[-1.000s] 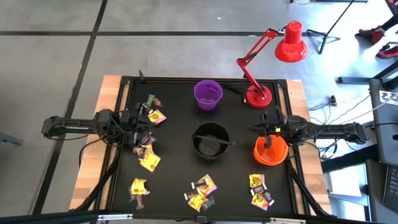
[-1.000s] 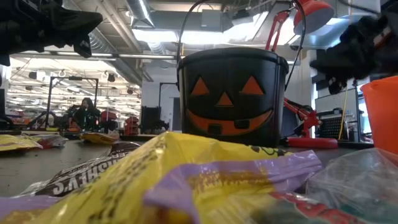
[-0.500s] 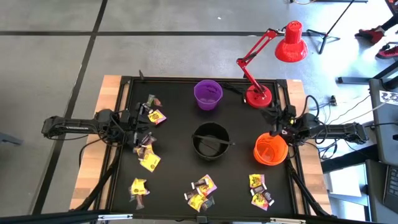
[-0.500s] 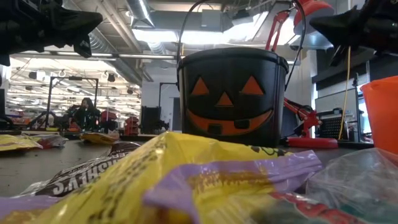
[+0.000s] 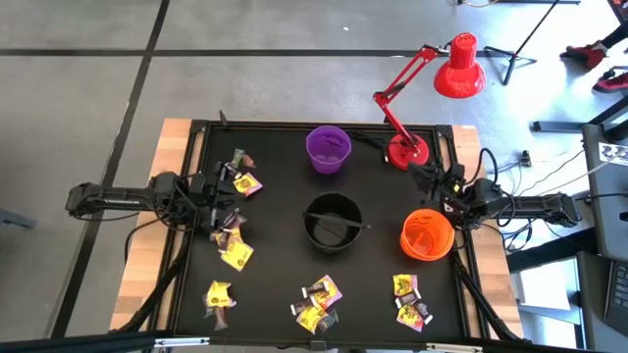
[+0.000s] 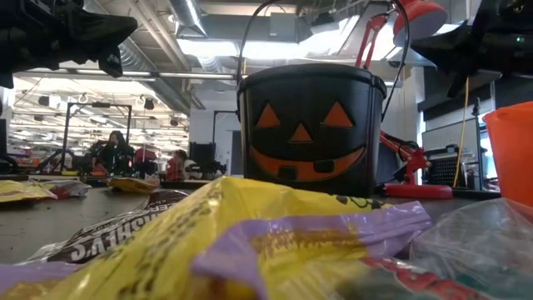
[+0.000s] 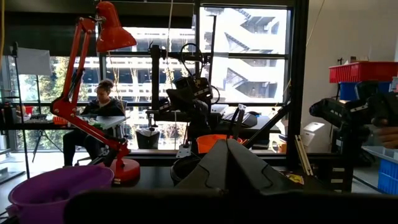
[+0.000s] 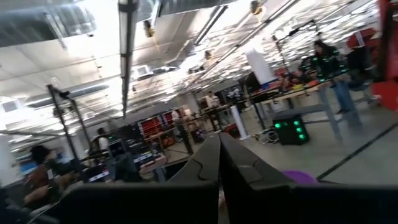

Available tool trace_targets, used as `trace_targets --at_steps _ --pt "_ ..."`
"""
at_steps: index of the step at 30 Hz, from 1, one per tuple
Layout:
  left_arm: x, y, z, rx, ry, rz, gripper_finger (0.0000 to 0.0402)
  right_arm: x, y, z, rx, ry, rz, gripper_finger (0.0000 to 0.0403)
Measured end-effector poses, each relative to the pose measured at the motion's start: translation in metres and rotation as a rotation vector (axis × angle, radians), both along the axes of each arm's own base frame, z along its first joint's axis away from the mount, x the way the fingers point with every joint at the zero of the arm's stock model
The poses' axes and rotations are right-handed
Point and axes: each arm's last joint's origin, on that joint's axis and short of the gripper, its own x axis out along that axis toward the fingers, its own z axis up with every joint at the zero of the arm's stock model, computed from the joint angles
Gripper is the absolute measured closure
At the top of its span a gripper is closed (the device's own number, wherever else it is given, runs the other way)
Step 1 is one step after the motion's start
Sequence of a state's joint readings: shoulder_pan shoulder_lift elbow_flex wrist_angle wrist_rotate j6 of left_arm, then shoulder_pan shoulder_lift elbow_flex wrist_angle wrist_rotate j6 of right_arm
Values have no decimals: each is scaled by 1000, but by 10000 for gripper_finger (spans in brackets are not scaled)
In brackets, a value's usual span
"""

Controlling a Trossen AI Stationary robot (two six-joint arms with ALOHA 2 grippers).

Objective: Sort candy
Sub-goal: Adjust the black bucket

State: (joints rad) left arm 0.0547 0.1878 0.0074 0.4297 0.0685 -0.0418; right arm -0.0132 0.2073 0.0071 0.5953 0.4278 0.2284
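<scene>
High view shows a black mat (image 5: 275, 196) on a wooden table, holding a purple bowl (image 5: 328, 149), black bowl (image 5: 332, 222), orange bowl (image 5: 426, 234) and red lamp (image 5: 422, 93). Candy (image 5: 235, 250) lies scattered at the left and near edges. Left gripper (image 5: 228, 201) sits closed and empty above the left pile; right gripper (image 5: 439, 186), fingers together, hovers empty beside the orange bowl's rim.

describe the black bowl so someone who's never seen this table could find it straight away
Start at the black table mat and look to its middle, between the purple bowl at the far edge and the orange bowl on the right. The black bowl there has a thin handle, and alone shows an orange jack-o'-lantern face.
</scene>
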Motion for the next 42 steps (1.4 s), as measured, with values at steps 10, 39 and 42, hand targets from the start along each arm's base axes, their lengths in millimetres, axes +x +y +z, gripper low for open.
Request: trace_targets --at_steps 10,39,42 --pt "0 0 0 0 0 0 401 0 -4 -7 11 96 -155 397" --pt "0 0 0 0 1 0 401 40 29 57 -174 308 285 397" --pt "0 0 0 0 1 0 401 58 45 64 -193 435 342 398"
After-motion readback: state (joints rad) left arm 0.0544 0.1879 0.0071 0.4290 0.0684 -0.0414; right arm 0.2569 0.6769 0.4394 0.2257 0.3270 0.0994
